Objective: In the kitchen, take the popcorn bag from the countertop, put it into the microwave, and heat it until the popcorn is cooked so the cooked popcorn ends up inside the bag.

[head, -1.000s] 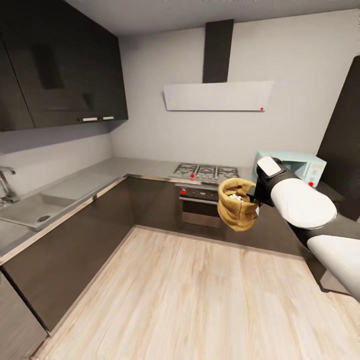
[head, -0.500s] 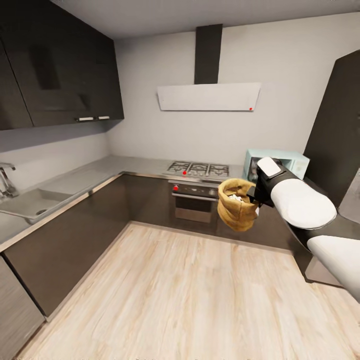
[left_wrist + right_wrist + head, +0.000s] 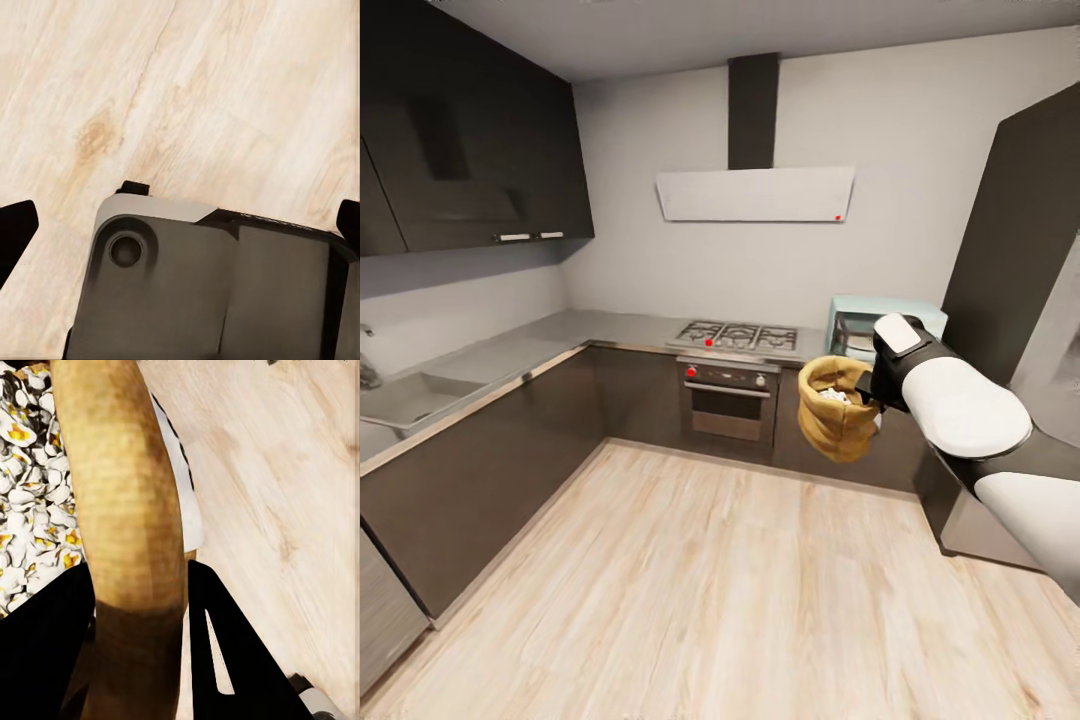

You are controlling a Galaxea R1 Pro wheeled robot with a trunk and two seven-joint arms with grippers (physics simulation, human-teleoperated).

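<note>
The camera has panned right; the right claw still grips the popcorn bag before the microwave. Left claw gapes empty.

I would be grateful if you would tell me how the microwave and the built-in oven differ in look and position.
The microwave is pale mint-blue, while the built-in oven is dark with a steel handle. The microwave stands on the countertop; the oven is set under the gas hob, among the cabinet fronts. The popcorn bag and the right arm partly hide the microwave, whereas the oven shows whole. Both stand along the back wall.
</note>
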